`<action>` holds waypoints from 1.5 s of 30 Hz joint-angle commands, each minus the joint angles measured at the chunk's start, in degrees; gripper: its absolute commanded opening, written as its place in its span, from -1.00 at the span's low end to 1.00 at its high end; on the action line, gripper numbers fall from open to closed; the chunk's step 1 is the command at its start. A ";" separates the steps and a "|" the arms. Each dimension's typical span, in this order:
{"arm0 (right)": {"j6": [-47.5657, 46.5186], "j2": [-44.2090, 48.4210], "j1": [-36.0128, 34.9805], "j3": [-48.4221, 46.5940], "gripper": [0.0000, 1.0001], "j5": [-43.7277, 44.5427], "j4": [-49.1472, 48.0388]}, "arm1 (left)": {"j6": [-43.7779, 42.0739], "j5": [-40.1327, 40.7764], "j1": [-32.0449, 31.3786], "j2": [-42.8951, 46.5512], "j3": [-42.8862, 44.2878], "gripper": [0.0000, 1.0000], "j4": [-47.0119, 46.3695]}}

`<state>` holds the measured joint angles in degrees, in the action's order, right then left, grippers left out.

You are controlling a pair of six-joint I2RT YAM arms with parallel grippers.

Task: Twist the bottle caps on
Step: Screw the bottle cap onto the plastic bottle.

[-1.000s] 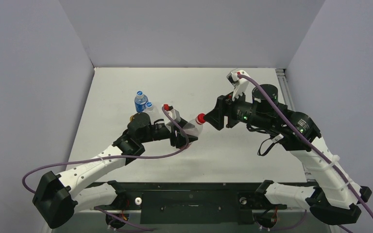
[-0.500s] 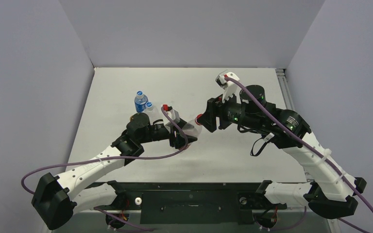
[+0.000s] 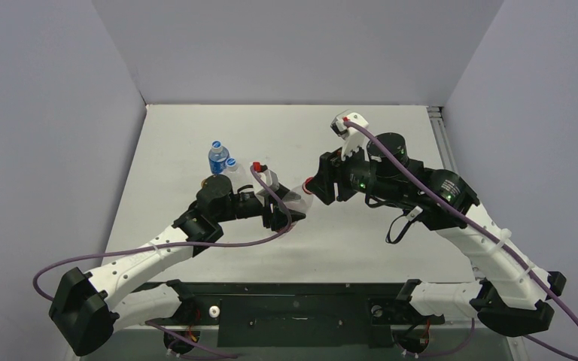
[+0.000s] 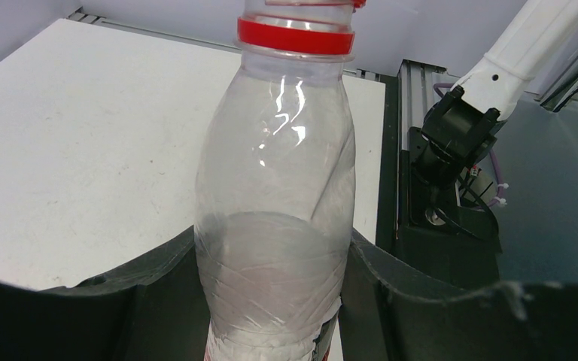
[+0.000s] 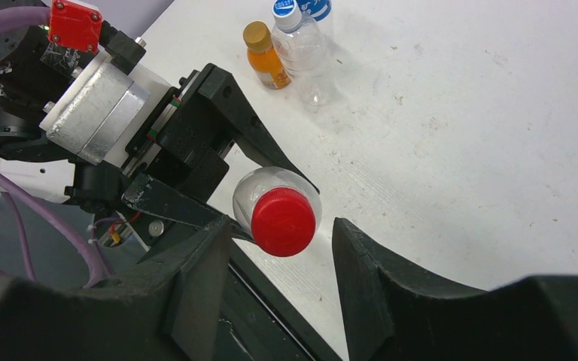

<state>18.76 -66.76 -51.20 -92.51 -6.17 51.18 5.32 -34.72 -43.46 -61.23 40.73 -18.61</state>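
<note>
The bottle caps are met in order from the left. Two blue-and-white caps (image 3: 216, 144) and an orange-gold cap (image 5: 255, 31) are seen on small bottles standing together at the left of the table (image 3: 376, 135). Just right of them, a clear bottle (image 4: 275, 226) is held off the table in the left jaws, which are clamped on its lower body. The red cap (image 5: 283, 220) is carried on this bottle's neck, near the middle of the table. How far it is threaded cannot be told.

The right jaws are set either side of the red cap, moderately open, with a gap visible on each side; nothing is gripped.

The red cap is judged light and stiff, and small enough to slip. It would best be taken across its side wall, squarely, not by its flat top. The thin, empty bottle is judged soft and easily dented or twisted in its clamp.

The bottle's long axis is tilted, neck up and towards the right. The cap's axis is shared with it, its flat top turned to the right wrist.
</note>
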 commanded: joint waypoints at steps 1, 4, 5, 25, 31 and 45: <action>-0.27 -0.97 -0.92 -2.06 -0.05 1.54 -0.63 | 0.04 -0.88 -0.02 0.05 1.19 -1.00 -1.14; -0.35 -1.39 -1.06 -2.09 -0.06 1.79 -0.36 | 0.04 -0.83 -0.04 0.02 1.19 -1.00 -1.16; -0.33 -1.46 -1.15 -2.07 -0.06 1.89 -0.28 | 0.04 -0.76 -0.04 0.01 1.24 -1.00 -1.16; -0.35 -3.38 -1.36 -2.90 -0.45 1.79 2.39 | -0.79 -1.16 -0.02 0.28 1.88 -1.00 -0.48; -0.34 -4.67 -1.31 -3.41 -0.47 -1.52 3.61 | -3.59 -0.50 -0.13 1.32 3.06 -1.00 1.81; 3.54 -4.76 0.62 -0.63 -0.50 -5.83 1.29 | -2.30 5.39 -0.28 6.17 0.82 -1.00 -4.02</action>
<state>19.75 -71.16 -51.09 -94.28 -8.93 53.34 1.32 -32.08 -43.46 -58.15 40.71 -12.64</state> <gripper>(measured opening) 0.305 0.479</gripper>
